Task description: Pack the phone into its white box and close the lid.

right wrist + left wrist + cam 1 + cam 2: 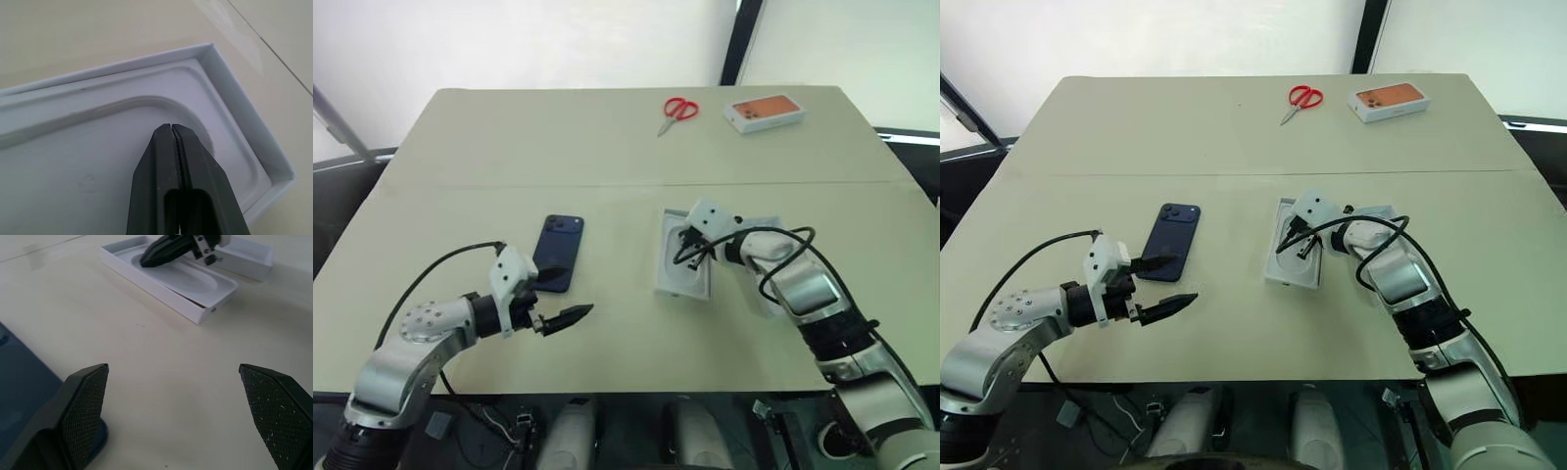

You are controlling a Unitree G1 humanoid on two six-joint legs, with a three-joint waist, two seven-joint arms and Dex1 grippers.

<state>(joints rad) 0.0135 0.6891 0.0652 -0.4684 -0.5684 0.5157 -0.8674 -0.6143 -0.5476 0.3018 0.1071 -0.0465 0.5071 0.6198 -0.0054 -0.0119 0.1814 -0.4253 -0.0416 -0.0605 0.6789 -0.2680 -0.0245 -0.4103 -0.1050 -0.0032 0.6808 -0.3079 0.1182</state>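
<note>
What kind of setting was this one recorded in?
Probably a lab or test bench: a plain beige table against white wall panels, set only with red-handled scissors, a dark navy-blue phone and white phone boxes.

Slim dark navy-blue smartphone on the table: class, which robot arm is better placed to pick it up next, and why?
Left. Its open pincer sits right beside the slim dark navy-blue smartphone; the right pincer is shut, over the shallow white cardboard box.
</note>
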